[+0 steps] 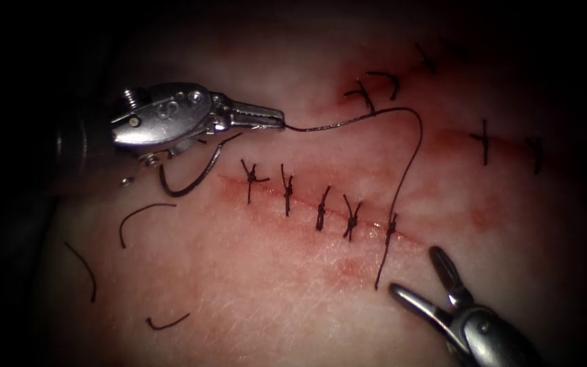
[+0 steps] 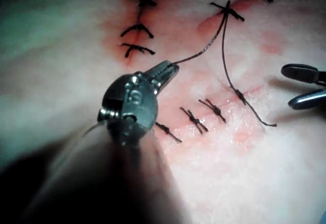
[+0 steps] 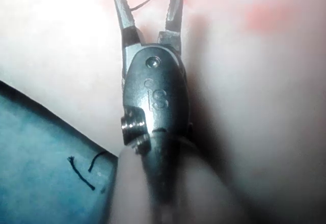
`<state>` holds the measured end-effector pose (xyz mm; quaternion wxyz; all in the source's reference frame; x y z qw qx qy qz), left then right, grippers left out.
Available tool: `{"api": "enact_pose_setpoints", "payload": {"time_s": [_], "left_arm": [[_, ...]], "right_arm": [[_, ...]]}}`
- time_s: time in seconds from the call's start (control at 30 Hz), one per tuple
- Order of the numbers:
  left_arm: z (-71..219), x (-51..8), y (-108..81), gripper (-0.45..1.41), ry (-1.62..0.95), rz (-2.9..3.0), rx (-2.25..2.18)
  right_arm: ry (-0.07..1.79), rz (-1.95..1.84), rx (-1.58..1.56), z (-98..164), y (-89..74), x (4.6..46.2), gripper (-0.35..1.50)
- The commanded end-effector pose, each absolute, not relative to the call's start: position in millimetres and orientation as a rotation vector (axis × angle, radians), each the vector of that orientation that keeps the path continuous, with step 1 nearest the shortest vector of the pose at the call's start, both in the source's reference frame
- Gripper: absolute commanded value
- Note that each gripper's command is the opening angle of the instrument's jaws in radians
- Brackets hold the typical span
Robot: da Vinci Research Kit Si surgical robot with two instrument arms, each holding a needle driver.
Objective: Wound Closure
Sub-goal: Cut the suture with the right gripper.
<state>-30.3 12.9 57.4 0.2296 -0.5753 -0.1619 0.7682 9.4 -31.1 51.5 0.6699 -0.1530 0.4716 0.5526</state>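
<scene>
- The tissue [image 1: 273,285] is seen under both tools, with the cut [image 1: 307,204] running from upper left to lower right across the middle of the endoscope view. Five knotted stitches [image 1: 321,211] are set along it.
- More stitches [image 1: 484,139] are seen on other red lines toward the upper right.
- The left tool [image 1: 281,120] lies above the left end of the cut, with its tip pointed to the right. Its jaws are closed on the thread [image 1: 412,156], right at the thread's end.
- The right tool [image 1: 416,272] lies below the right end of the cut, with its jaws spread apart and nothing held between them.
- From the left tool the thread runs to the right, arches over, and comes down to the rightmost stitch [image 1: 390,228]. Its long axis there is nearly upright in the endoscope view.
- A short free tail [image 1: 380,272] hangs below that stitch and ends just to the left of the right tool's left jaw. It lies up and to the left of that tool, which is judged the nearer one to it.
- In the right wrist view a bit of thread [image 3: 150,0] is seen between the spread jaws, not gripped.
- A dark curved piece [image 1: 191,180] lies under the left tool; it cannot be told whether it is the needle or only thread.
- Cut ends of thread [image 1: 140,217] lie loose on the tissue at the lower left.
</scene>
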Motion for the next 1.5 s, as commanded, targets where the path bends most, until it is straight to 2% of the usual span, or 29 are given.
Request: {"api": "enact_pose_setpoints", "payload": {"time_s": [0.03, 0.37, 0.63, 0.97, 1.03, 1.1, 1.17, 1.2, 1.4, 1.5], "left_arm": [[58, -30.6, 12.7, -0.45, -0.447, 2.110, -1.593], [53, -28.3, 10.5, -0.45, -0.436, 2.078, -1.636], [49, -28.2, 9.0, -0.45, -0.420, 2.103, -1.655], [47, -28.6, 7.8, -0.45, -0.408, 2.115, -1.670], [47, -28.8, 7.4, -0.45, -0.403, 2.117, -1.672], [47, -29.0, 7.1, -0.45, -0.400, 2.119, -1.673], [47, -29.0, 6.6, -0.45, -0.397, 2.120, -1.679], [47, -29.0, 6.4, -0.45, -0.396, 2.121, -1.680], [46, -29.2, 5.3, -0.45, -0.389, 2.123, -1.693], [46, -29.4, 5.0, -0.45, -0.388, 2.128, -1.702]], "right_arm": [[1.059, 1.248, -0.344, 52, -31.1, 9.9, 0.86], [1.016, 1.194, -0.345, 54, -28.2, 10.6, 0.86], [0.953, 1.078, -0.428, 55, -26.7, 14.1, 0.79], [0.928, 1.043, -0.457, 57, -25.8, 16.2, 0.74], [0.929, 1.012, -0.467, 57, -25.4, 16.9, 0.49], [0.922, 0.992, -0.480, 57, -25.2, 17.2, 0.36], [0.920, 0.962, -0.490, 58, -24.8, 17.5, 0.07], [0.918, 0.951, -0.494, 58, -24.7, 17.6, -0.13], [0.909, 0.931, -0.508, 58, -24.2, 17.6, -0.08], [0.907, 0.926, -0.513, 59, -24.0, 17.7, 0.19]]}}
